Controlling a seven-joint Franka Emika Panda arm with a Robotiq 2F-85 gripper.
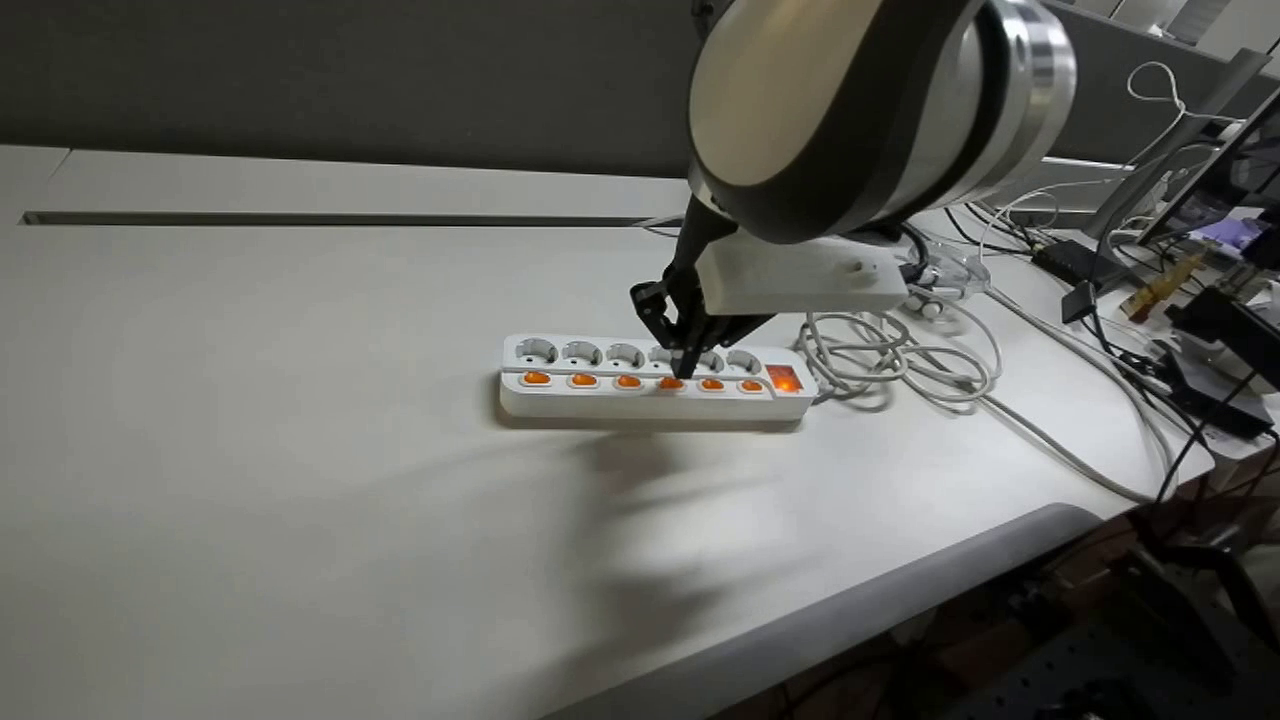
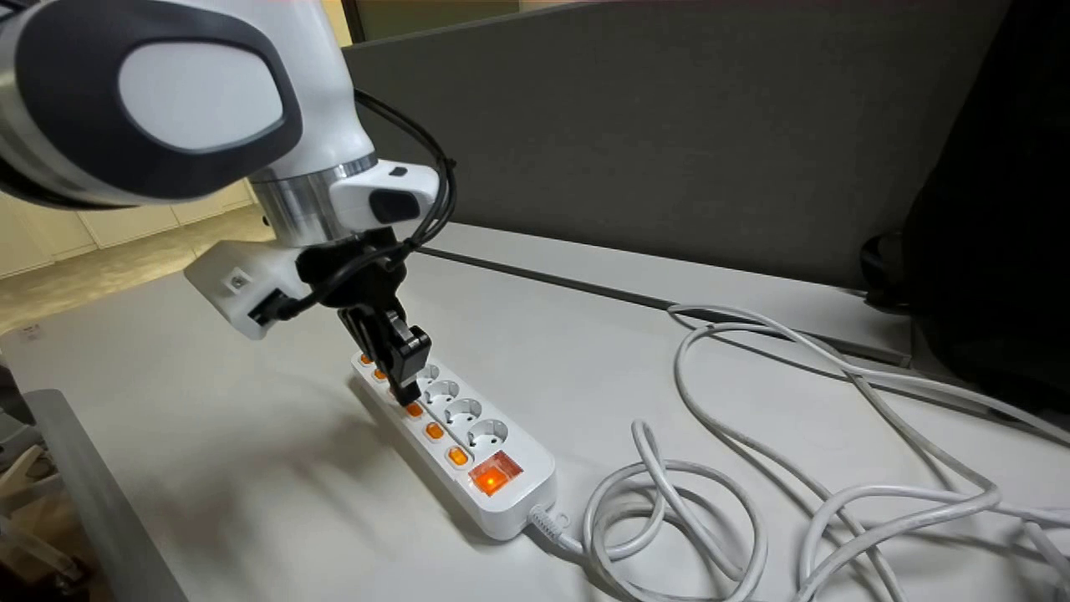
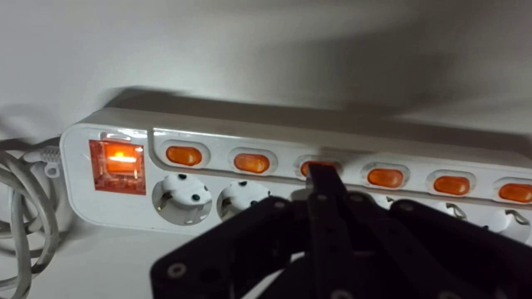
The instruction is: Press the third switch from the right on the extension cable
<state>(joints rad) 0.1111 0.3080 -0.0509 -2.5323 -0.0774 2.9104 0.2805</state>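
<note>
extension cable [image 1: 650,404]: on the white surface [image 1: 300,400], directly below my fingers [image 3: 326,182]
fingers: closed together, gripping nothing
third switch [image 2: 414,410]: not counting the lit main switch [image 3: 120,160]; fingers right at it, touching or not i can't tell
step in hand: the press itself, i judge
next move: a short, straight push down, then lift

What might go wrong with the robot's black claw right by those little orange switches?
In the wrist view, the black claw partly hides a small oval orange switch, so seeing whether it clicks may be hard. Similar orange switches sit on both sides, so a slip might press the wrong one. The long white plastic power strip lies on a flat white table; a sideways push might slide it.
</note>
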